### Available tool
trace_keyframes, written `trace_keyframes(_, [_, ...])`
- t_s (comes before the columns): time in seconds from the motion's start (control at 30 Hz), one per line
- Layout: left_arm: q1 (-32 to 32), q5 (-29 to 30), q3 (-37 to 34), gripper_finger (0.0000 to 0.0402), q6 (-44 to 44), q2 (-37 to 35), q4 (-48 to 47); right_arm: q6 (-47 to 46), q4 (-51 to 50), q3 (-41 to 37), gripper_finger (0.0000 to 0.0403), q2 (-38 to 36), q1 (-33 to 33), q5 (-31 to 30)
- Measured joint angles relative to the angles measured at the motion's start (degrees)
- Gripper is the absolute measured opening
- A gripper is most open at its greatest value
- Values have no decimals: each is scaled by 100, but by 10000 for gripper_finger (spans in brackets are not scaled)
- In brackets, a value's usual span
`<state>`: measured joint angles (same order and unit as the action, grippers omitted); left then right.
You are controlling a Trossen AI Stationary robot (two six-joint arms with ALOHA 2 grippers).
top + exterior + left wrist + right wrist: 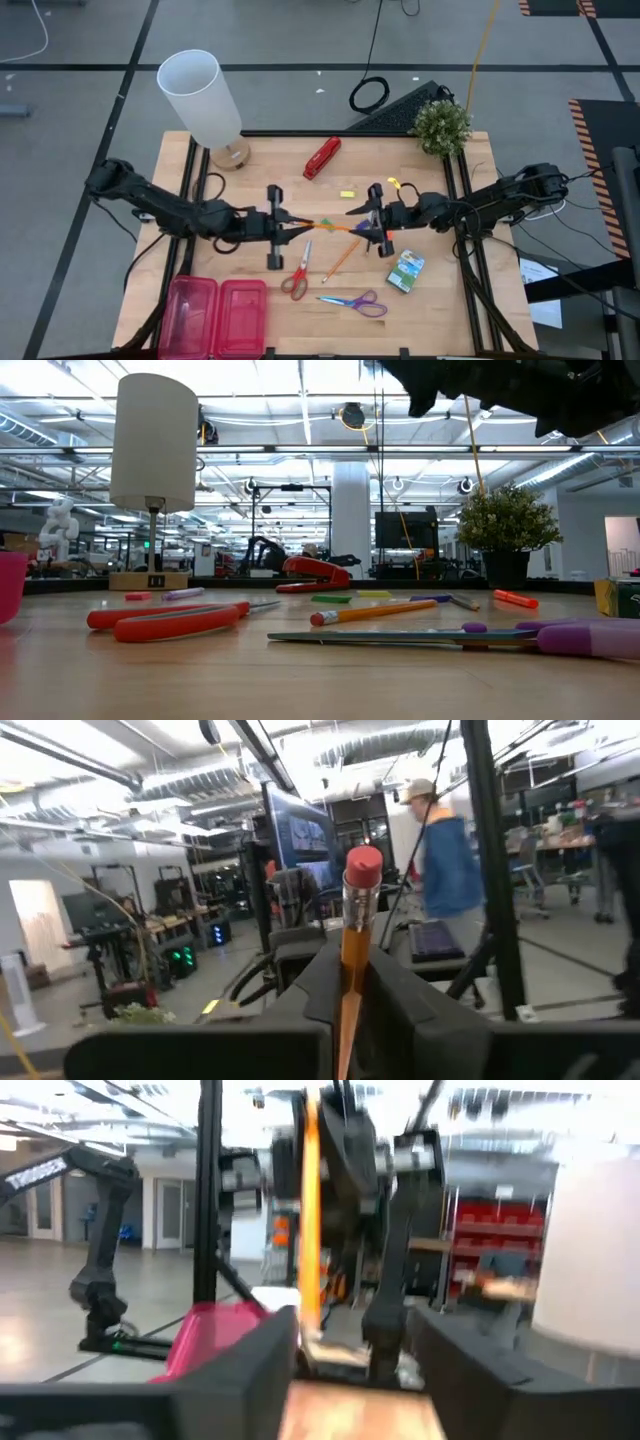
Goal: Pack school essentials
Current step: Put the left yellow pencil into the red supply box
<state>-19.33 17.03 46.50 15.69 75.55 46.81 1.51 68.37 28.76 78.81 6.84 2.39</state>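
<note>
An orange pencil [330, 226] with a red eraser end [362, 870] hangs level above the table's middle. My left gripper [297, 224] is shut on it from the left. My right gripper [360, 224] faces it from the right and is open. The pencil's free end [310, 1210] lies close beside one of its fingers [265, 1365]; whether they touch I cannot tell. On the table below lie red-handled scissors [297, 277], purple-handled scissors [352, 302], a second pencil [340, 262], a green crayon box [406, 271] and small erasers [347, 193]. My left gripper pinches the pencil's shaft [350, 965] between its two fingers. The fingers come level from the table's left and lie along the pencil, whose pointed end sticks out past the fingertips toward the other gripper. The pencil is lifted clear of the table.
An open pink case [217, 315] sits at the near left corner. A red stapler [322, 157], a white lamp [205, 100] and a potted plant [441, 125] stand along the far edge. A person shows in the room beyond [440, 860].
</note>
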Motion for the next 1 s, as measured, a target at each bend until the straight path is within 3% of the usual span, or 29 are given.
trace_keyframes(0.13, [-250, 319, 0, 15, -518, -696, -1207, -175, -1367, 240, 297, -273, -1, -1])
trace_keyframes(0.27, [-545, 631, 0, 16, -1429, -1369, -2638, -222, -3266, 581, 333, -682, -1, 3])
trace_keyframes(0.4, [-985, 1185, 0, 26, -2518, -1844, -3838, -161, -4616, 799, 331, -1057, 2, -247])
trace_keyframes(0.57, [-1441, 1248, 0, 19, -3997, -2061, -4893, 129, -5354, 810, 309, -1466, -1, -798])
trace_keyframes(0.8, [-1996, 1125, -2, 23, -5854, -1749, -5974, 566, -5662, 810, 286, -1761, -1, -1004])
trace_keyframes(1.0, [-2493, 852, -2, 21, -7136, -1261, -6190, 1066, -5658, 810, 281, -1851, -51, -1007])
